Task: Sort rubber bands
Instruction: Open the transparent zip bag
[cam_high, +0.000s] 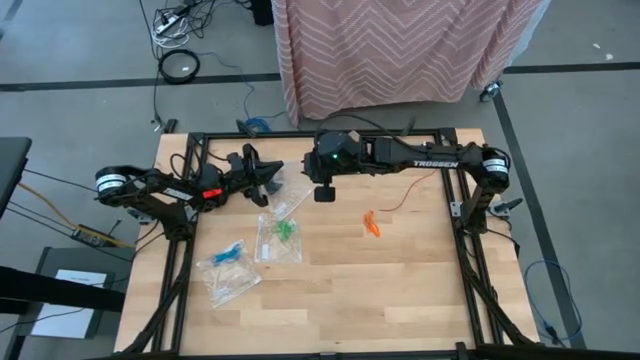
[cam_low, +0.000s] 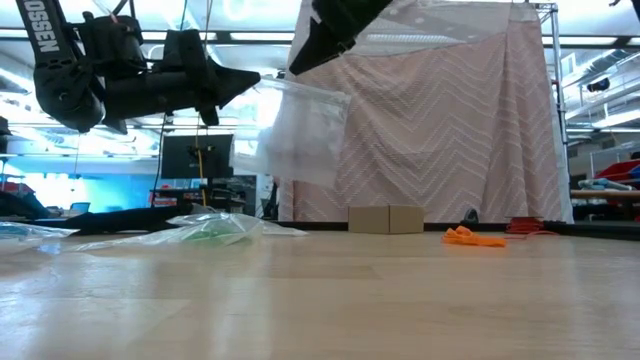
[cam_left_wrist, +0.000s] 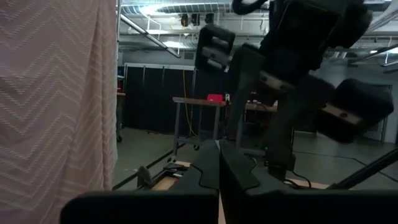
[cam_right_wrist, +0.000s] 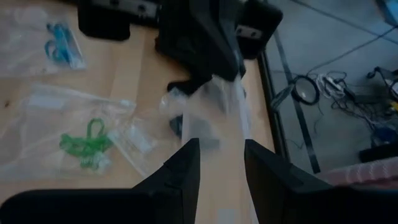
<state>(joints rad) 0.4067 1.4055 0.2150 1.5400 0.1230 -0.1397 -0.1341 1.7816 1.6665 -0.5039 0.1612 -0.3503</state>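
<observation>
The left gripper (cam_high: 272, 176) is raised above the table with its jaws clamped together on the rim of a clear plastic zip bag (cam_low: 300, 130), which hangs below them. The right gripper (cam_high: 324, 193) hovers just beside that bag; its jaws stand partly apart, gripping nothing that I can make out.

Green rubber loops (cam_right_wrist: 87, 144) lie bagged on the wooden table (cam_high: 400, 290), below and ahead of the right jaws. Blue rubber loops (cam_high: 230, 254) lie bagged farther off. The orange rubber bands (cam_high: 371, 224) lie loose, well clear of both jaws.

Assessment: two colours are bagged. The orange bands are outstanding. Black bands cannot be confirmed.
</observation>
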